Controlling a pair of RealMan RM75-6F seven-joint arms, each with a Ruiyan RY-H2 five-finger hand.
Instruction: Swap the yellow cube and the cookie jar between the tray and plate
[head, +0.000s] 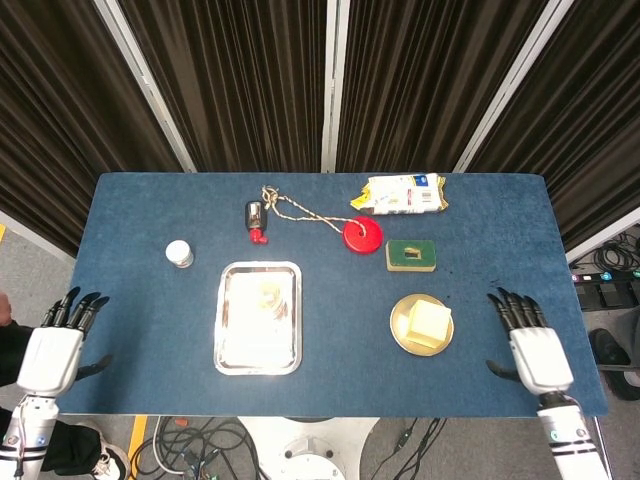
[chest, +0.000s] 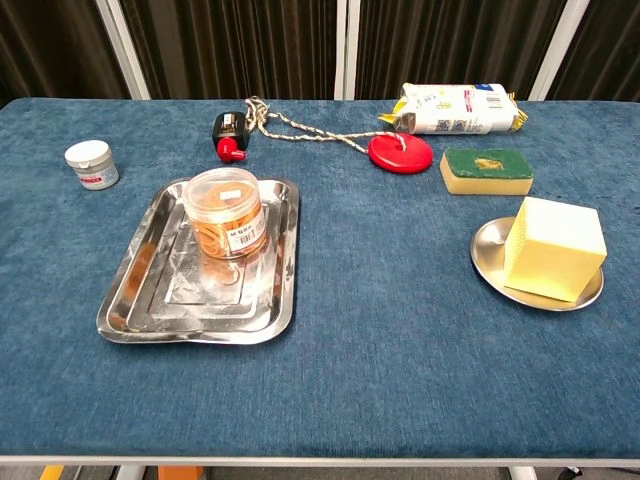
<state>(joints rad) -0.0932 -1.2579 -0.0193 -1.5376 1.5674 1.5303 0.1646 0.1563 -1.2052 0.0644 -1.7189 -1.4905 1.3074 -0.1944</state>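
Still untouched, both task pieces. One yellow cube (chest: 553, 248) sitting on one round metal plate (chest: 487, 258) near the right front corner of the table (chest: 400, 350); one cookie jar (chest: 225, 212) standing upright on one steel tray (chest: 130, 310), left of centre toward the front edge.

Right hand (head: 538, 350) hovering over the right front corner, just right of the plate, fingers spread and holding nothing. Left hand (head: 50, 352) off the left edge near the front corner, fingers likewise apart and empty.

Handling, as a guess only: cube probably light and foam-like, likely to give a little, broader than the plate's flat centre and overhanging toward the rim; best taken across two opposite side faces. Jar clear, rigid plastic by the look, smooth-walled and so possibly slippery; best wrapped around the body below the lid, kept upright.

Elsewhere, toward the back edge: one small white-capped pot (chest: 91, 164) at left, one black-and-red tool (chest: 229, 133), one rope (chest: 300, 125) running to one red disc (chest: 400, 153), one snack packet (chest: 458, 108), one green-topped sponge (chest: 486, 171).
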